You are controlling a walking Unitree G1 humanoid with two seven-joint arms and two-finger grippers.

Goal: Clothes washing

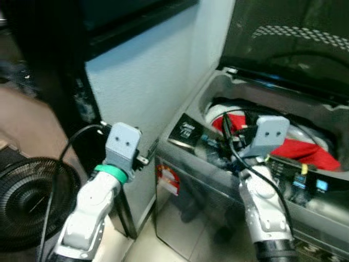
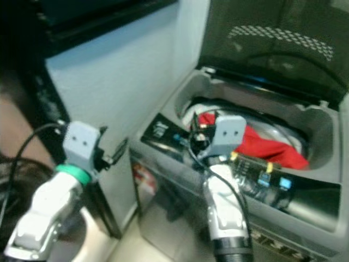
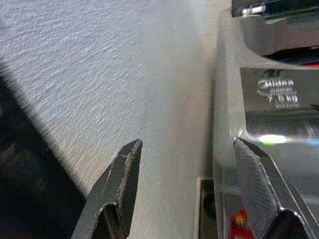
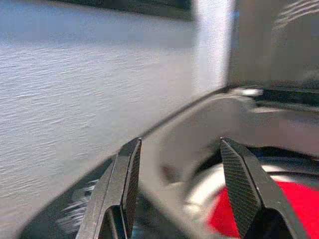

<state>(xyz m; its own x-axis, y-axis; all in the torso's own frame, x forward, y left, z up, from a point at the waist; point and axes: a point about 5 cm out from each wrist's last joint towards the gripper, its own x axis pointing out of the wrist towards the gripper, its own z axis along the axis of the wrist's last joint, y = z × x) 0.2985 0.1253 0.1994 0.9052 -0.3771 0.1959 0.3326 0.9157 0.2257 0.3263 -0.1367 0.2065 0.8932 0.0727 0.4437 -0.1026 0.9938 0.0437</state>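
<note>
Against the pale textured wall (image 1: 147, 82) stands a top-loading washing machine (image 1: 191, 202) with its lid (image 2: 272, 49) raised, and inside the drum lies a red garment (image 2: 262, 144) against something white; the load sits low in the opening, so it looks already dropped in rather than waiting outside; the right gripper (image 4: 177, 194) hangs over the front rim of the tub, its two black fingers spread apart with nothing between them, aimed toward the wall and the tub's left rim with the red cloth off to the right, probably to push it down or to pull clear; the left gripper (image 3: 187, 191) is held off to the machine's side, beside the wall, fingers likewise parted and empty, likely kept out of the way; a black fan (image 1: 30, 202) stands on the floor at the left.
</note>
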